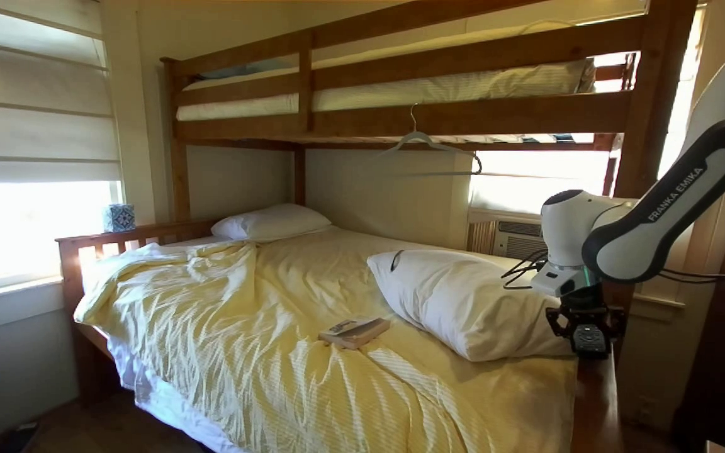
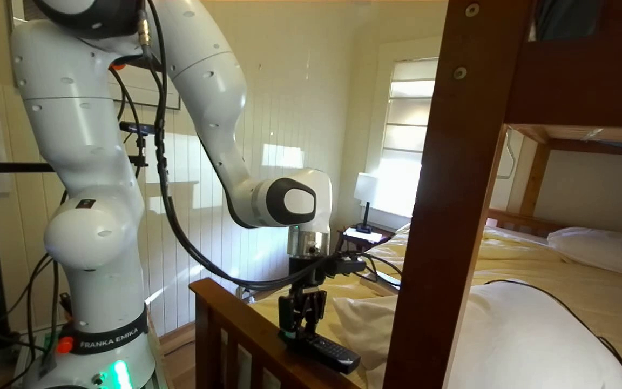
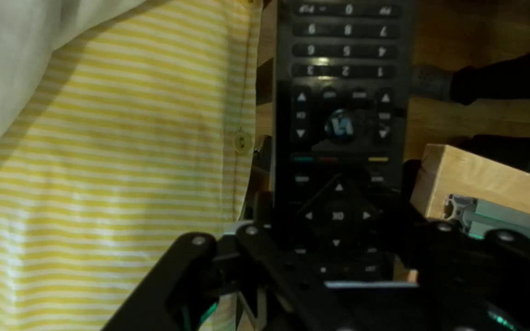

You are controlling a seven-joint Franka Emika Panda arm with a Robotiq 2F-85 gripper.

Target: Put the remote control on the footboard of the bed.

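The remote control is a slim black stick with many buttons. My gripper points down and is shut on one end of it, gripping its sides. In the wrist view the remote control lies between the fingers and sticks out forward, buttons facing the camera. It is over the top edge of the brown footboard, near the bed side. I cannot tell whether it touches the wood. In an exterior view the footboard runs below my gripper. The bed has rumpled yellow sheets.
A white pillow lies close beside the gripper. A tall bunk post rises near the remote control. A book lies on the sheet, and a hanger hangs from the upper rail. A person's leg shows beyond the footboard.
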